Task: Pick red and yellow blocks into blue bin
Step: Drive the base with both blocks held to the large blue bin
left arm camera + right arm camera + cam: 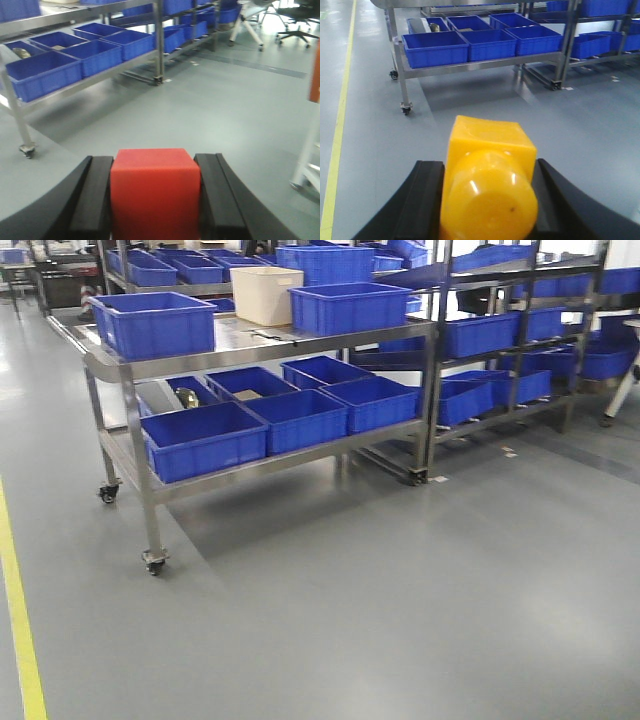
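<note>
Red cube (155, 195) pinched in left gripper (155, 165); yellow brick (490, 185) clamped in right gripper (489, 167), stud toward camera. Both held above floor (210, 115), likely for transit; blue bins ahead.

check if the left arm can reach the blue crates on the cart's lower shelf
Probably not. The left gripper, shut on the red cube, is far from the blue crates, with open floor between. Nothing blocks the way; the base would likely need to roll closer.
</note>
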